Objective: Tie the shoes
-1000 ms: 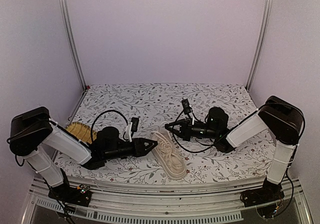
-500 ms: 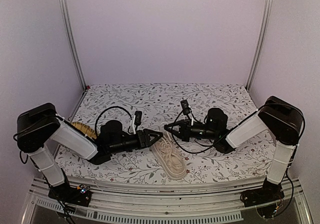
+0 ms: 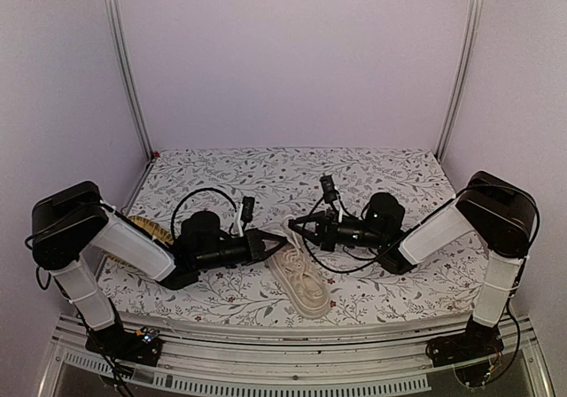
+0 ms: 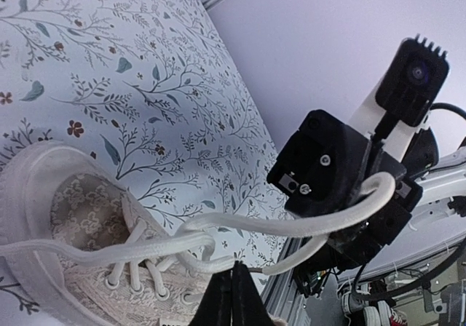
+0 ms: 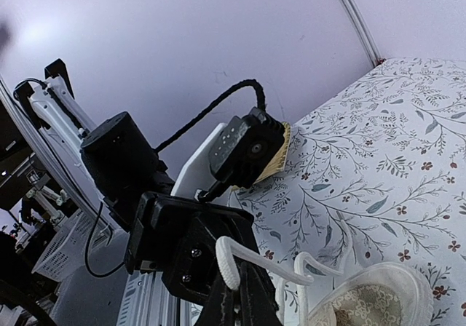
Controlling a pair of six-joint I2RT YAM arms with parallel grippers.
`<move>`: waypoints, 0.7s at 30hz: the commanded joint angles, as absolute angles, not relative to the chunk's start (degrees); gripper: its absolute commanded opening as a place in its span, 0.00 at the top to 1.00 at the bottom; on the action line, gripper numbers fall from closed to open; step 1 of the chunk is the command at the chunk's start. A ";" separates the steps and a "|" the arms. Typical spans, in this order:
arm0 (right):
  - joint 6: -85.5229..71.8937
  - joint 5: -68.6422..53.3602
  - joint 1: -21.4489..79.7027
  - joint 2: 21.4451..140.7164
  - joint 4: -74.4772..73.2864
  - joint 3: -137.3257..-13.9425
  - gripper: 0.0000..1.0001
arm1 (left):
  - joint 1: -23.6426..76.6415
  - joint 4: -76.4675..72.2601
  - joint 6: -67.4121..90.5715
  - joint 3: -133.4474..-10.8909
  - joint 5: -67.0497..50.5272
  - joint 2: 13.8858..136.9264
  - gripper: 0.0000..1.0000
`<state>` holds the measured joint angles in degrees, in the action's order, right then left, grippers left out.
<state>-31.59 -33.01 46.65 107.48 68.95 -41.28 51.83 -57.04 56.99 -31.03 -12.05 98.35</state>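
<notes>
Locate shoe (image 3: 302, 284) on counter (image 3: 381, 175). Confirm left pincer (image 3: 281, 242), just left of shoe's far end, nipped shut on lace (image 5: 227, 262); confirm right pincer (image 3: 294, 224), just right, likewise. Draw both outward evenly, taut, without dragging shoe

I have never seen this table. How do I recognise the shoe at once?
On the floral tablecloth, look near the middle of the front edge. The cream sneaker lies there, its pale laces lifted; the yellow woven basket by the left arm has raised sides and is laceless.
</notes>
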 commanded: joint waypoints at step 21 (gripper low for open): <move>-27.78 -28.42 47.13 105.33 68.21 -38.93 0.98 | 51.27 -47.79 60.60 -34.93 -10.96 95.95 0.48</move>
<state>-29.43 -29.04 46.87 107.00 69.36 -39.66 51.35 -50.09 58.94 -31.86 -10.76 95.24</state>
